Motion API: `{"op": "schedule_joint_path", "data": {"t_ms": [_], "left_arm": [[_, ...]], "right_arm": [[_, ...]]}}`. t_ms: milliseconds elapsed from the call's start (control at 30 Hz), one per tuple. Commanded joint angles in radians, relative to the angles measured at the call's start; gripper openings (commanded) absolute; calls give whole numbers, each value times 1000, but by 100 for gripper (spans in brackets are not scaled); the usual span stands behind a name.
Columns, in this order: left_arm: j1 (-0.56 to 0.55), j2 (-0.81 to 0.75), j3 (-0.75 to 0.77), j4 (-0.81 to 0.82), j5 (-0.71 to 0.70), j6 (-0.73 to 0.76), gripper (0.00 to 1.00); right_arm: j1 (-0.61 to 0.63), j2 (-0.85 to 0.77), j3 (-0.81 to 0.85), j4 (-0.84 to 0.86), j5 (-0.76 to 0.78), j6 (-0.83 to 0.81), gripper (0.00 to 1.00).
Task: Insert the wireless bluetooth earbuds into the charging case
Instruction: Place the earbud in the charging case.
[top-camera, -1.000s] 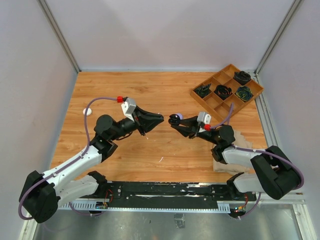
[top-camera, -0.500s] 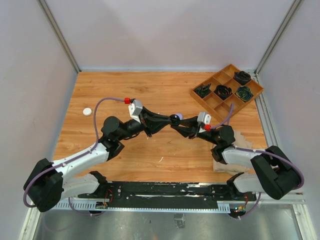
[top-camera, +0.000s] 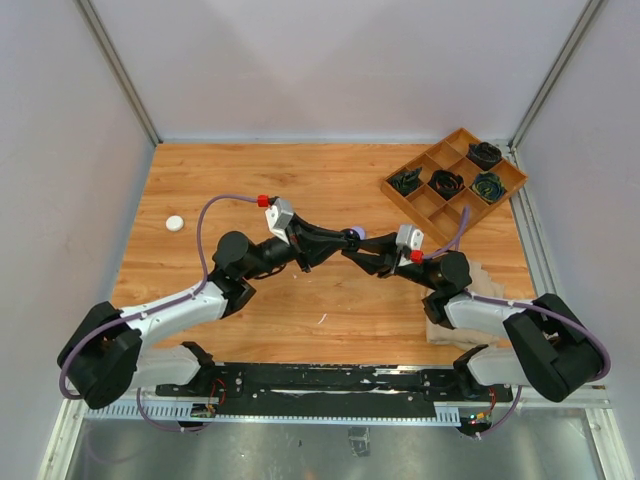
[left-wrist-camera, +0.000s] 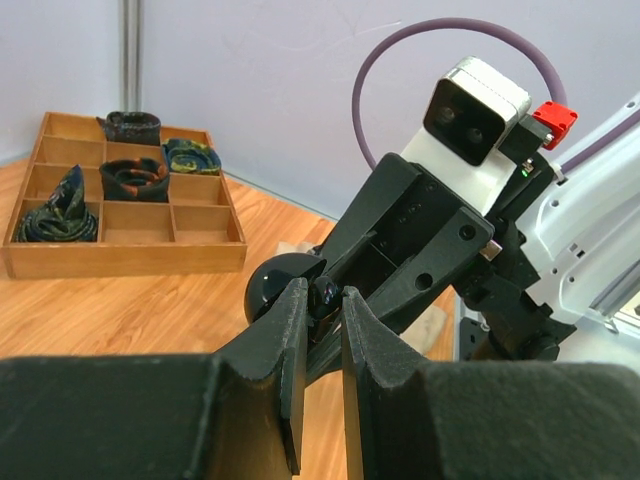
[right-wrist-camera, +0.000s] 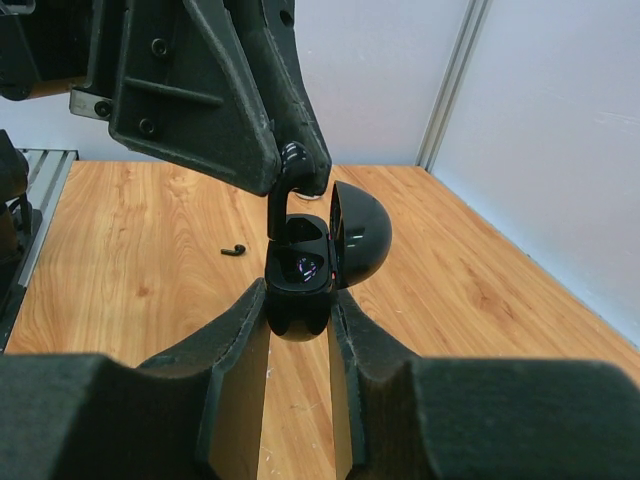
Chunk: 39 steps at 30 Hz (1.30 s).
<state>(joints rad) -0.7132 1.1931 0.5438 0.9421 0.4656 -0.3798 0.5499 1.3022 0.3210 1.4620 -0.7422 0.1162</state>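
1. Black earbud (right-wrist-camera: 284, 195) is pinched in the left gripper (left-wrist-camera: 322, 300), its stem at the mouth of the open charging case (right-wrist-camera: 300, 272).
2. Right gripper (right-wrist-camera: 298, 315) clamps that case, raised over mid-table (top-camera: 250, 190).
3. Wooden tray (top-camera: 455, 182) sits far right.

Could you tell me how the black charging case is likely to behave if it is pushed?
The charging case looks glossy and rounded, so it may slip in the right gripper. Its open lid probably swings if knocked. Set down, it might roll.
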Motion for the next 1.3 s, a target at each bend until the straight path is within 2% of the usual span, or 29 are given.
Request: {"op": "schedule_joint_path", "data": {"t_ms": [0,467,667,1000,1267], "left_arm": [[-12,15,0,50,-13,-3,7],[-17,31,-13,58,-36,-3,9],[-17,26,-17,57,-40,-6,30],[-17,-17,-13,10,-71,2,51],[-17,-98,26,-167,-160,6,71]], "right_arm": [[13,-25,9,69,-16,6,11],[13,-39,3,69,-11,6,11],[13,-42,0,68,-8,5,12],[13,-44,-5,67,-3,0,12],[13,-34,-13,60,22,-13,12]]}}
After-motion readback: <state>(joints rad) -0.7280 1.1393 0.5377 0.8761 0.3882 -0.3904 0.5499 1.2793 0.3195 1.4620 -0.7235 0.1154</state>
